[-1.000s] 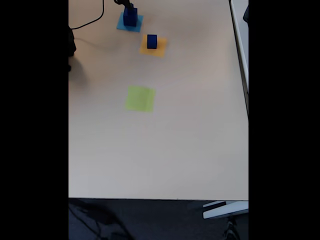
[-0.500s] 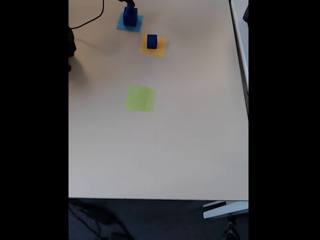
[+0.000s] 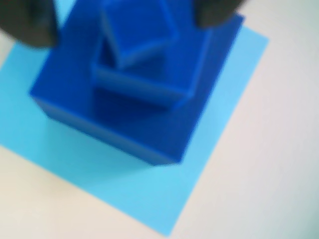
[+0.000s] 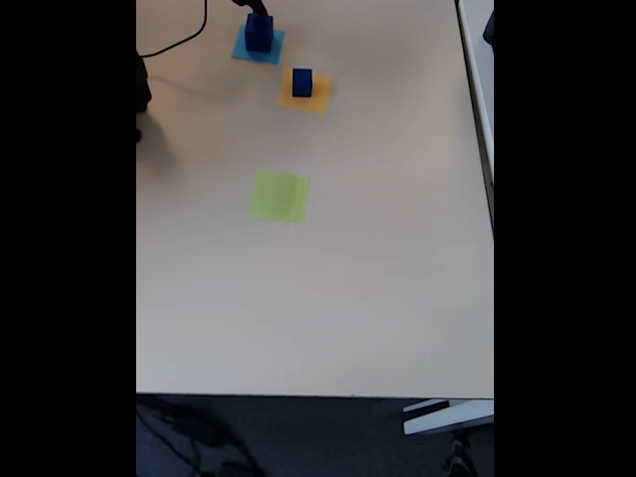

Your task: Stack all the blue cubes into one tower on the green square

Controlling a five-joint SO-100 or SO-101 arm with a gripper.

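My gripper (image 3: pixel 122 15) straddles the top cube (image 3: pixel 137 30), jaws apart, fingers (image 3: pixel 27 22) either side; the green square (image 4: pixel 278 196) lies well apart.

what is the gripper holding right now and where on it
Cannot be told for sure. The gripper has a dark finger on each side of the smallest cube atop the stack on the light-blue square, but contact is blurred.
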